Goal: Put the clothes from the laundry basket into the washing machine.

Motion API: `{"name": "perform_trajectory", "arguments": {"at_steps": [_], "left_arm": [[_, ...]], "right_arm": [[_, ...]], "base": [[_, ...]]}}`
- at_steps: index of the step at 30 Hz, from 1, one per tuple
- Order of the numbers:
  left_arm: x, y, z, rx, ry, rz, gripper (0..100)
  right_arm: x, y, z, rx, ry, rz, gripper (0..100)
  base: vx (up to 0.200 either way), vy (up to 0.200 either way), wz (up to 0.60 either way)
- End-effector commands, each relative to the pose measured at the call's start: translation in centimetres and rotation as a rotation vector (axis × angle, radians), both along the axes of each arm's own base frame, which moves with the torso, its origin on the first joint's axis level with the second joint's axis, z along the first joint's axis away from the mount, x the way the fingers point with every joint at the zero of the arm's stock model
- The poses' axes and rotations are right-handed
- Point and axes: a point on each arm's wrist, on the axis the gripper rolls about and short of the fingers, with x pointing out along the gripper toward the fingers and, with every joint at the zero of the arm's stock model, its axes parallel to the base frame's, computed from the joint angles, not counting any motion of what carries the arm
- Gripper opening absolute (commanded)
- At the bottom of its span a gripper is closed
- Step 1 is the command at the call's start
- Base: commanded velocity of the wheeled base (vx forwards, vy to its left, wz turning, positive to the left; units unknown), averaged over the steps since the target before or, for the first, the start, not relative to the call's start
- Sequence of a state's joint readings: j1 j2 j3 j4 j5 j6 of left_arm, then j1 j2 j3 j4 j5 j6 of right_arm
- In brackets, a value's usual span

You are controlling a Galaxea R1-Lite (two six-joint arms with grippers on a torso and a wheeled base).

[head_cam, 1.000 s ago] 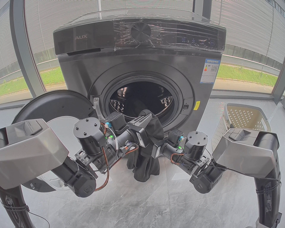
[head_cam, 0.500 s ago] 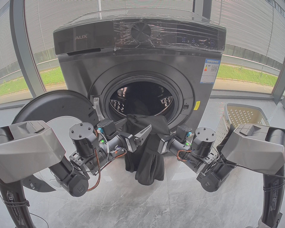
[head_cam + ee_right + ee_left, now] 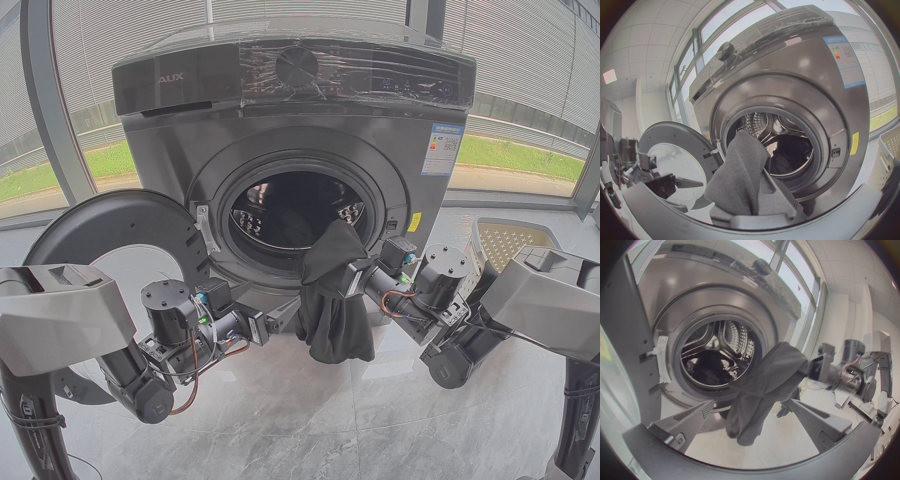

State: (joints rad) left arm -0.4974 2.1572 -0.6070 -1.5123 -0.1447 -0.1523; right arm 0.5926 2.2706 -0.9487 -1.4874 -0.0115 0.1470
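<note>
Wears grey angular shells [image 3: 62, 319] on both upper arms, black cylindrical joints [image 3: 164, 300] with screw-dotted caps, orange-brown cables [image 3: 192, 370] at the wrists, dark wedge-shaped, ribbed-tipped fingers [image 3: 690, 418] on the left pincer [image 3: 750, 404].

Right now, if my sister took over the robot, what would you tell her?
Left gripper: open, empty, low in front of the washing machine.
Right gripper: shut on a black garment hanging at the opening's lower rim, not in yet.
Door open; something dark lies in the drum.
Left to do: push the garment in, let go, then check the laundry basket on the right; its bottom is hidden.
</note>
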Motion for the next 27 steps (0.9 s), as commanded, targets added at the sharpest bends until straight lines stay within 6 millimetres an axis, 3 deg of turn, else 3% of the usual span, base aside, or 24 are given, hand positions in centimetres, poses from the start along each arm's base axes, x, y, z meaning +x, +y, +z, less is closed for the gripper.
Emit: {"name": "perform_trajectory", "arguments": {"at_steps": [1,7,18,27], "left_arm": [[0.6,1.1,-2.5,0.038,0.072,0.035,100],[1.9,2.4,-5.5,0.068,0.143,0.057,100],[2.9,3.1,-9.9,0.137,0.215,0.039,100],[3.6,2.9,-12.1,0.144,0.24,0.005,100]], "right_arm": [[-0.6,0.0,1.9,0.025,-0.041,0.012,0],[-1.1,-0.2,3.5,0.047,-0.072,0.012,0],[-1.4,0.3,3.9,0.055,-0.083,0.031,0],[-2.6,1.0,5.0,0.069,-0.1,0.058,0]], "base": [[0.0,0.0,0.0],[0.0,0.0,0.0],[0.0,0.0,0.0],[0.0,0.0,0.0]]}}
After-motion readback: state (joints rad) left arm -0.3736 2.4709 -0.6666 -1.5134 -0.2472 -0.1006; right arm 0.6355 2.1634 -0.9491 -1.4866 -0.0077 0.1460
